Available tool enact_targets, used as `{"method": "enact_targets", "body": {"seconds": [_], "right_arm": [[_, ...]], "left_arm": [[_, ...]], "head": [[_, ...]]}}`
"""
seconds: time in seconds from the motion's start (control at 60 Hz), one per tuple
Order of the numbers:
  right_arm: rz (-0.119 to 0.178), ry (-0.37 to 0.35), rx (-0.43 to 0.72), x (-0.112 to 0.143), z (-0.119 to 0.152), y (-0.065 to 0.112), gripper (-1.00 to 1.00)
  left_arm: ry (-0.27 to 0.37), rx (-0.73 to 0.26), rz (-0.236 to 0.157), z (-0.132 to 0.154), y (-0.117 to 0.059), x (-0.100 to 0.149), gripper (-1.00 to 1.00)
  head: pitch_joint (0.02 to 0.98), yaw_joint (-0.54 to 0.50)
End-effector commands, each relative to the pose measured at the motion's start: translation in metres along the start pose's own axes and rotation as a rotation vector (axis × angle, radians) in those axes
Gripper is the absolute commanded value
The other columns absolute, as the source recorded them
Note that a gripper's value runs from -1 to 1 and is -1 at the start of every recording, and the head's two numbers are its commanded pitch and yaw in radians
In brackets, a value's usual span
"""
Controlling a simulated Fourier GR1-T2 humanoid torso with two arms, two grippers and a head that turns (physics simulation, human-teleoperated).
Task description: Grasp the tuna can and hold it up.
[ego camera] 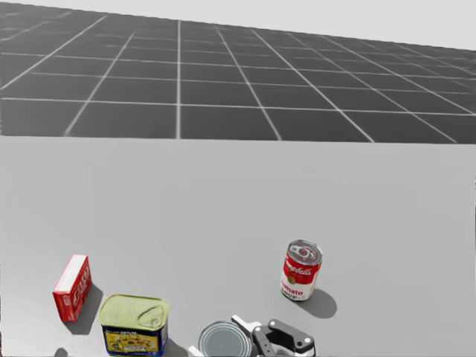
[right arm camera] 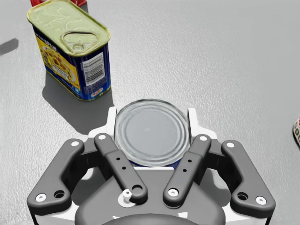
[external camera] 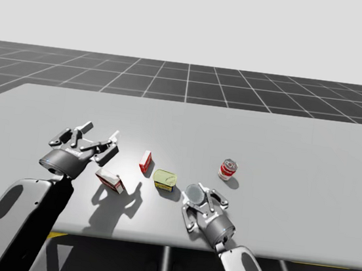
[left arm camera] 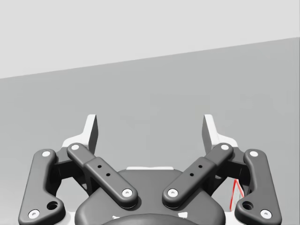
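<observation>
The tuna can [right arm camera: 151, 133], a low round can with a plain silver lid, sits between the fingers of my right gripper [right arm camera: 151, 117]. Both fingers press its sides, so the gripper is shut on it. In the high view this can [external camera: 194, 191] is near the table's front edge, right of centre, with my right gripper [external camera: 195, 195] around it. Whether it rests on the table I cannot tell. In the head view its lid [ego camera: 224, 340] lies low in the picture. My left gripper [external camera: 101, 132] hovers open over the table's left part, holding nothing [left arm camera: 151, 133].
A rectangular tin with a yellow lid [external camera: 166, 179] stands just left of the tuna can. Beyond it is a small red box [external camera: 145, 161]. A red-and-white box [external camera: 110, 180] lies just right of my left arm. A red-and-white round can [external camera: 228, 170] stands to the right.
</observation>
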Motion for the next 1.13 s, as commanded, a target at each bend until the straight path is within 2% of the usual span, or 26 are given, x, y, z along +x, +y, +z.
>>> {"method": "enact_targets", "body": {"seconds": [0.017,0.3,0.333,0.483,0.667,0.783,0.9,0.933,0.95,1.017,1.133], "right_arm": [[-0.037,0.048,-0.113,-0.016,0.002,-0.006,1.00],[-0.024,-0.006,-0.122,-0.011,0.005,-0.005,1.00],[-0.031,-0.026,-0.125,-0.004,0.007,-0.005,1.00],[-0.015,-0.095,-0.132,0.022,0.014,-0.006,1.00],[0.016,-0.214,-0.160,0.065,0.025,-0.009,1.00],[0.060,-0.317,-0.180,0.099,0.035,-0.008,1.00],[0.119,-0.396,-0.189,0.125,0.041,-0.005,1.00],[0.128,-0.411,-0.191,0.130,0.043,-0.004,1.00],[0.146,-0.434,-0.196,0.137,0.046,-0.002,1.00],[0.163,-0.464,-0.201,0.146,0.051,0.000,1.00],[0.210,-0.551,-0.221,0.172,0.070,0.006,1.00]], "left_arm": [[0.001,0.001,0.000,0.001,0.000,-0.001,-1.00],[-0.001,0.003,0.001,0.001,0.000,-0.001,-1.00],[-0.001,0.003,0.002,0.001,0.000,-0.001,-1.00],[-0.001,0.004,0.002,0.001,0.001,-0.001,-1.00],[-0.005,0.006,0.005,0.001,0.001,0.000,-1.00],[-0.004,0.007,0.006,0.001,0.002,0.000,-1.00],[-0.002,0.008,0.001,0.001,0.001,0.000,-1.00],[-0.002,0.008,0.000,0.001,0.002,0.000,-1.00],[-0.002,0.009,0.000,0.001,0.002,0.000,-1.00],[-0.002,0.009,0.000,0.001,0.002,0.000,-1.00],[-0.002,0.010,0.000,0.001,0.002,0.000,-1.00]], "head": [[0.481,-0.17],[0.460,-0.18],[0.461,-0.18],[0.461,-0.18],[0.462,-0.18],[0.464,-0.18],[0.465,-0.18],[0.466,-0.18],[0.467,-0.18],[0.467,-0.18],[0.467,-0.18]]}}
